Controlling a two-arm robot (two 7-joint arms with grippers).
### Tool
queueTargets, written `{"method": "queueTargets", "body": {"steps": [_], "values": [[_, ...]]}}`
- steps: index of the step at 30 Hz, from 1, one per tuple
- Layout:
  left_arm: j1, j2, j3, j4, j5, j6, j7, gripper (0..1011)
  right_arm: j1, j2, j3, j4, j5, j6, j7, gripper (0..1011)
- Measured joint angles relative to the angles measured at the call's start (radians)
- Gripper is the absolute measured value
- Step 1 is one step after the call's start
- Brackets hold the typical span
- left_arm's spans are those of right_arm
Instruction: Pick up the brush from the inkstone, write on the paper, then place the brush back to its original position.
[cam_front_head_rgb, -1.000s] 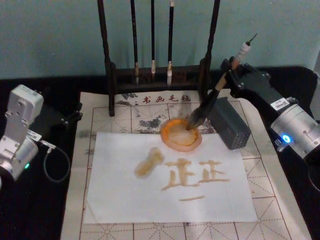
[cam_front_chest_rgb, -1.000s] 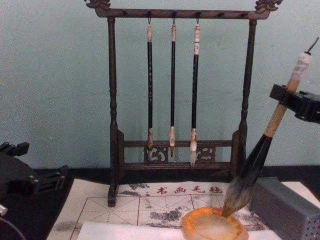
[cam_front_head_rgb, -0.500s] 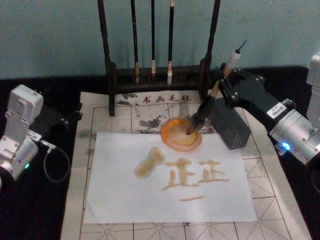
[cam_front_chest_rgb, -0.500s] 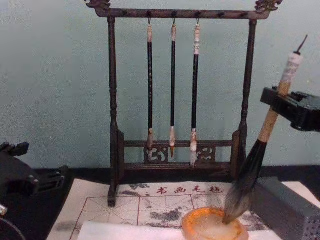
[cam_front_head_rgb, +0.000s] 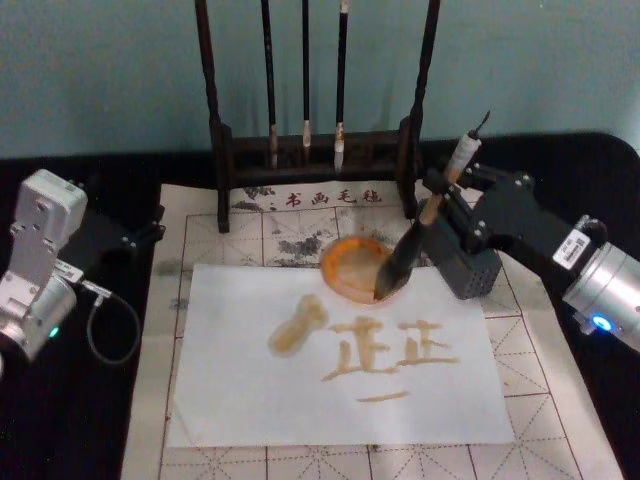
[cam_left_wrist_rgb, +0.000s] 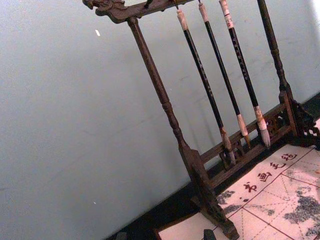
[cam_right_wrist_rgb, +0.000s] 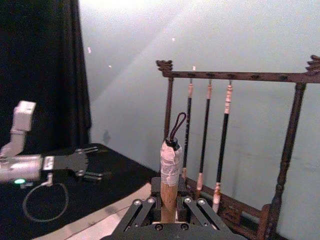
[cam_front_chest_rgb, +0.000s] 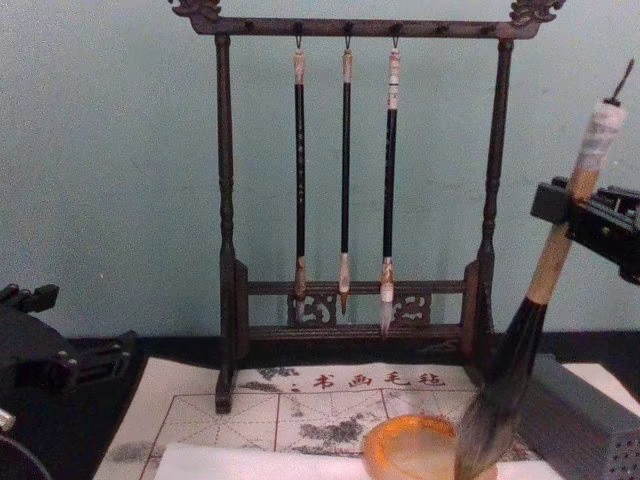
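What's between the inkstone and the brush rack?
Head view: only bare gridded mat, printed with red characters, separates inkstone and brush rack.

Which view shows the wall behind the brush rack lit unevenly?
Right wrist view: a pale, bright diagonal streak crosses the wall beside the brush rack. Chest view: the light on that wall is even, with no distinct rack shadow.

The right arm comes in from the right side, its silver wrist segment low and outward and its black end link angled toward the centre. The right claw is clamped on the pale upper handle of the brush, holding it tilted with the tuft end down. The left arm sits parked at the left. The left claw points inward, its fingers apart and gripping nothing.
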Motion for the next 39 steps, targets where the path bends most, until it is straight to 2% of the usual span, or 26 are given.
{"method": "queueTargets", "body": {"steps": [8, 11, 19, 28, 39], "values": [[0.000, 0.000, 0.000, 0.000, 0.000, 0.000, 0.000, 1001, -0.036, 0.032, 0.022, -0.035, 0.036, 0.030, 0.068, 181], [0.000, 0.000, 0.000, 0.000, 0.000, 0.000, 0.000, 1001, -0.046, 0.051, 0.028, -0.048, 0.052, 0.048, 0.112, 181], [0.000, 0.000, 0.000, 0.000, 0.000, 0.000, 0.000, 1001, -0.067, 0.088, 0.034, -0.067, 0.075, 0.056, 0.175, 181], [0.000, 0.000, 0.000, 0.000, 0.000, 0.000, 0.000, 1001, -0.094, 0.114, 0.042, -0.085, 0.093, 0.055, 0.195, 181], [0.000, 0.000, 0.000, 0.000, 0.000, 0.000, 0.000, 1001, -0.124, 0.142, 0.043, -0.106, 0.094, 0.052, 0.205, 181]]}}
